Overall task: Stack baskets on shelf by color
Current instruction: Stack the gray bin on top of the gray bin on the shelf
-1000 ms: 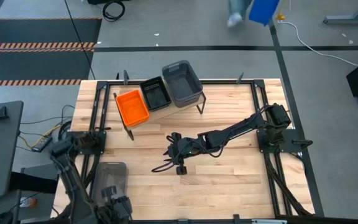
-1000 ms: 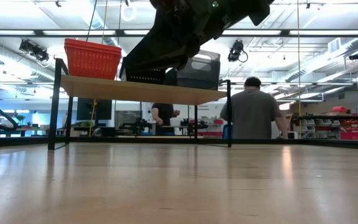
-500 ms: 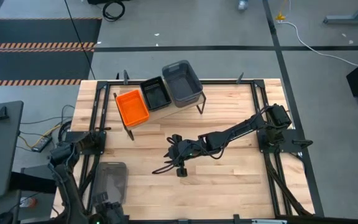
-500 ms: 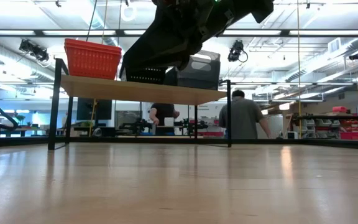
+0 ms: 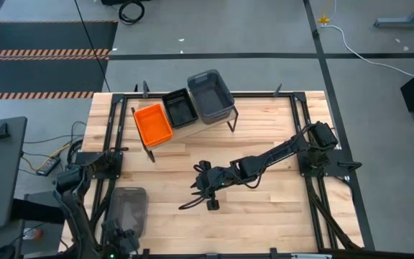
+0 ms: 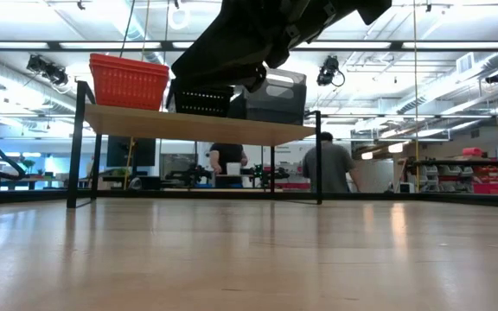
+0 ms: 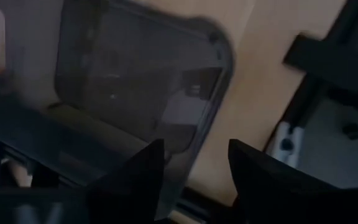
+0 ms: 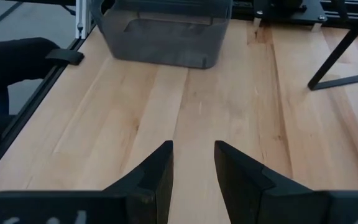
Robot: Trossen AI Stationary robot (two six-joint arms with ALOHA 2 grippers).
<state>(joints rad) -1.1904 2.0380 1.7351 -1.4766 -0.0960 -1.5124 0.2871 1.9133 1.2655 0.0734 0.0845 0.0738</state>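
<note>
My right gripper (image 8: pixel 192 163) hangs over mid-table, jaws slightly parted and empty, aimed at a grey basket (image 8: pixel 164 32) near the table's left front corner. My left gripper (image 7: pixel 191 165), fingers apart, holding nothing, hovers above that basket. The low view shows the shelf (image 6: pixel 199 125) carrying orange (image 6: pixel 129 81), black (image 6: pixel 202 98) and grey (image 6: pixel 281 93) baskets.

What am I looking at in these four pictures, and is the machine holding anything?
Two dark robot arms work at a wooden table. One picture looks straight down, one looks level across the tabletop, and two come from cameras on the arms' wrists. On a small shelf stand an orange basket, a black basket and a grey basket. Another grey basket sits on the table's near left corner, beside the left gripper. The right gripper hangs over bare wood mid-table. Both pairs of jaws are open and hold nothing.
</note>
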